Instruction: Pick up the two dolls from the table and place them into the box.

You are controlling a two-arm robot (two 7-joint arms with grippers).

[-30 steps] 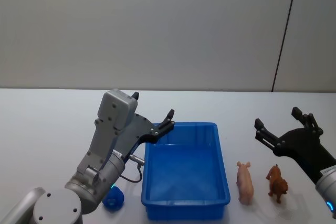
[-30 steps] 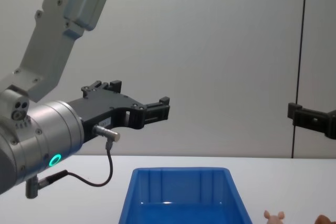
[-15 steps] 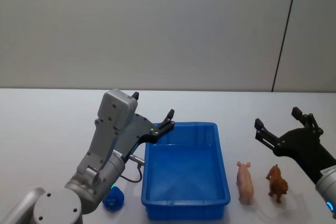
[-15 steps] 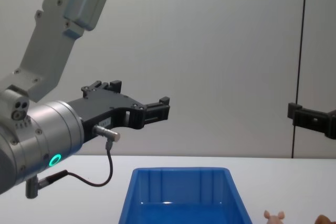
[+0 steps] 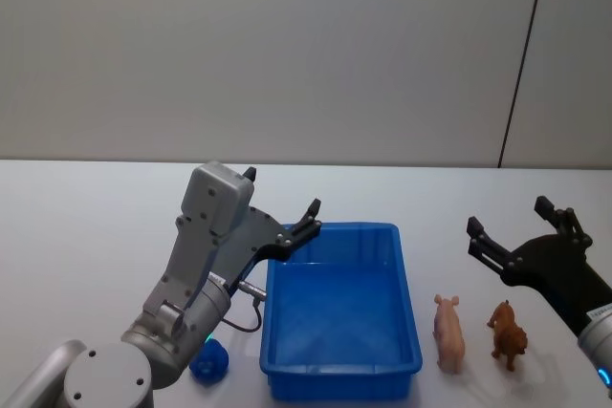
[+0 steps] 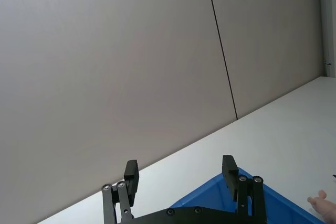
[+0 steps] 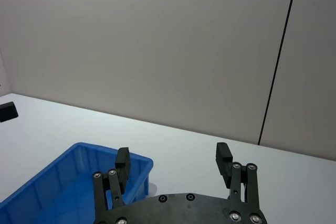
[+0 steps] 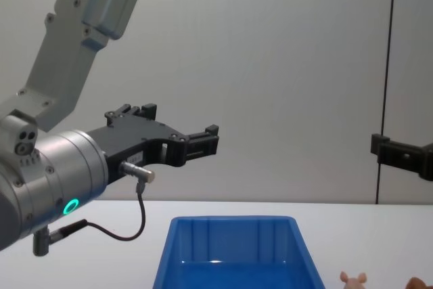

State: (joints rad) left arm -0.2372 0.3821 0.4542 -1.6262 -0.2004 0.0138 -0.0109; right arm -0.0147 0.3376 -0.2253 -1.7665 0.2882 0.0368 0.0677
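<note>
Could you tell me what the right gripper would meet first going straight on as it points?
Likely nothing near: the right gripper points over bare table toward the back wall, right of the box.

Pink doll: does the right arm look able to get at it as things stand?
Probably yes. The right pincer hangs open above the table near the pink doll, with nothing between them. The box and the orange-brown doll flank it closely but stand apart.

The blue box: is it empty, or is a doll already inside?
Empty. The box shows a bare blue floor; the pink doll and the orange-brown doll both stand on the table to its right.
</note>
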